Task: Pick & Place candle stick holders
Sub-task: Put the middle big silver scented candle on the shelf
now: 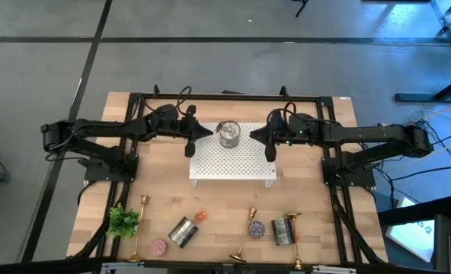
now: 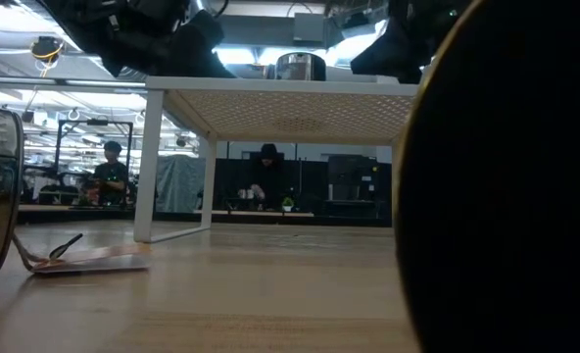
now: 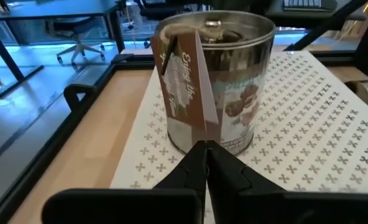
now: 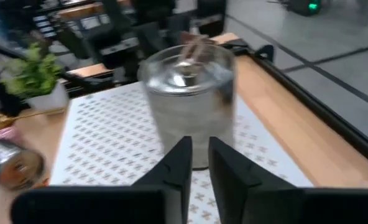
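Three gold candle stick holders (image 1: pixel 139 228) (image 1: pixel 245 234) (image 1: pixel 295 237) lie on their sides on the wooden table near its front edge, with no gripper near them. Both grippers are up at the white perforated shelf (image 1: pixel 233 161), on either side of a silver tin (image 1: pixel 228 134) that stands on it. My left gripper (image 3: pixel 204 149) is shut, right at the tin's lower wall, under a loose brown label flap (image 3: pixel 187 81). My right gripper (image 4: pixel 200 155) faces the tin from the other side. Only a narrow gap shows between its fingers, and nothing is in it. My left gripper comes nearly level from the table's left, its shut fingertips (image 3: pixel 196 155) at the tin's lower wall (image 3: pixel 212 142), just below the hanging label flap. I cannot tell whether they touch the tin or the flap. The tin stands upright on the shelf.
Two more silver tins (image 1: pixel 183 232) (image 1: pixel 281 230) lie among the holders at the front, with one small pink candle, one small purple-grey candle and a small green plant (image 1: pixel 123 221). A black frame (image 1: pixel 233 96) runs along the table's far and side edges.
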